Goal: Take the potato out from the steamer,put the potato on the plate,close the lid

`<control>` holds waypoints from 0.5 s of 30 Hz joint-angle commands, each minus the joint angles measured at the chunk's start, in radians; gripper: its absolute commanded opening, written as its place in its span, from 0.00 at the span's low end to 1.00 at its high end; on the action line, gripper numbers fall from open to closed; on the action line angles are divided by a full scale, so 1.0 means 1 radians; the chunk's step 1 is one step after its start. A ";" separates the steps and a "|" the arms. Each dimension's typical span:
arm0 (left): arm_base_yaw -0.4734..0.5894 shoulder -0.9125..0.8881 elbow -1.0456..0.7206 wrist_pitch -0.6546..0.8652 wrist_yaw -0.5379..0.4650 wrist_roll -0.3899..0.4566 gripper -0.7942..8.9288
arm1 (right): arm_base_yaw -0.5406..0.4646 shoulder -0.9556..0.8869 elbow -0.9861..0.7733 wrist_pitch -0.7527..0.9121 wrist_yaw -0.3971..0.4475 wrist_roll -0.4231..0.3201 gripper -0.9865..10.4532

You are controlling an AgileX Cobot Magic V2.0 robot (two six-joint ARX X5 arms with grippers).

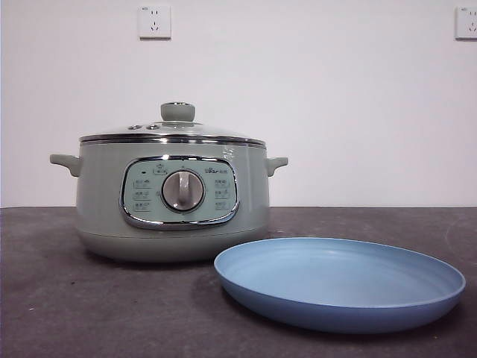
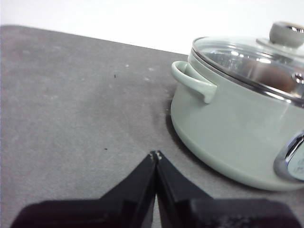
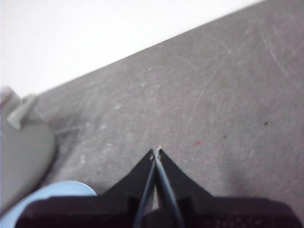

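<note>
Front view shows the wide matte light-blue plate (image 1: 340, 283) nearest, empty, just beside the round sage-green steamer (image 1: 171, 201) behind it. Its domed glass lid (image 1: 175, 128) is on, the orange-brown potato (image 2: 271, 76) visible inside. Left gripper (image 2: 156, 154) and right gripper (image 3: 156, 152) hover pinched shut, empty. Step 1 hasn't begun; lifting the lid's knob comes next.

— What lies behind the scene?
— A plain white wall (image 1: 335, 112) with two white square wall sockets (image 1: 154, 22), one near each upper corner.
— And below?
— A dark grey, matte tabletop (image 1: 89, 306), faintly scuffed and speckled, under soft, even light
</note>
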 commanded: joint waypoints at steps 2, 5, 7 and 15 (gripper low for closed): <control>0.002 -0.003 -0.013 0.005 0.027 -0.097 0.07 | 0.000 -0.003 -0.008 -0.002 -0.042 0.131 0.08; 0.002 -0.003 0.008 0.004 0.069 -0.124 0.07 | 0.001 -0.002 0.008 -0.003 -0.103 0.172 0.08; 0.002 -0.003 0.032 0.002 0.098 -0.139 0.07 | 0.001 0.002 0.029 -0.005 -0.132 0.196 0.08; 0.002 0.039 0.217 -0.135 0.163 -0.140 0.07 | 0.003 0.098 0.203 -0.068 -0.224 0.201 0.08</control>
